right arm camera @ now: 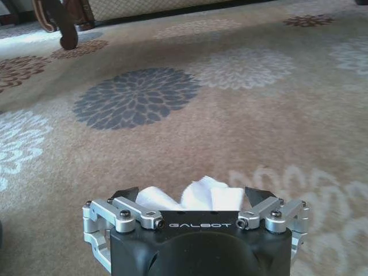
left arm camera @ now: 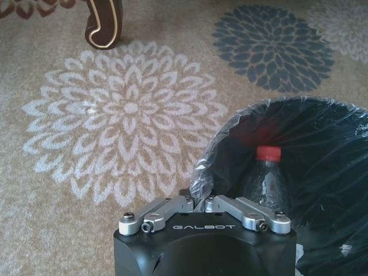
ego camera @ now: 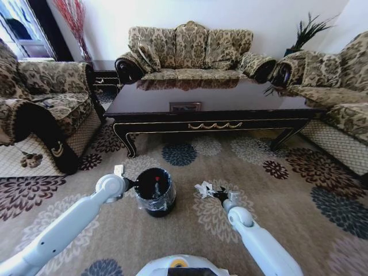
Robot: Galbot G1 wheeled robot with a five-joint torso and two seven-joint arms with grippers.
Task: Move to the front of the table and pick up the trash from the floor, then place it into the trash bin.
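Carpet (ego camera: pixel 287 201) of beige ground, patterned with round flower medallions in maroon, blue-grey, cream and navy, covers the floor of a sitting room. Three patterned sofas enclose one long low table (ego camera: pixel 207 99) of glossy dark wood with gold scrollwork on its apron; only one curved table leg (left arm camera: pixel 103 23) appears in the left wrist view. One small round black trash bin (ego camera: pixel 155 192), lined with crinkly clear plastic, stands on the carpet well in front of the table, between the two arms. Inside it stands one clear bottle (left arm camera: pixel 266 178) with a red cap, its lower part hidden behind the gripper body. Left gripper (ego camera: pixel 131 184) sits at the bin's rim, on the robot's left side of it, its jaws drawn together on the liner's edge (left arm camera: pixel 201 178). Right gripper (ego camera: pixel 217 194) lies low over the carpet just beside the bin on the robot's right, jaws spread wide with crumpled white paper (right arm camera: pixel 198 196) between the two dark fingertips (right arm camera: pixel 125 194); whether they press it cannot be made out. The paper's underside is cut off by the gripper housing.
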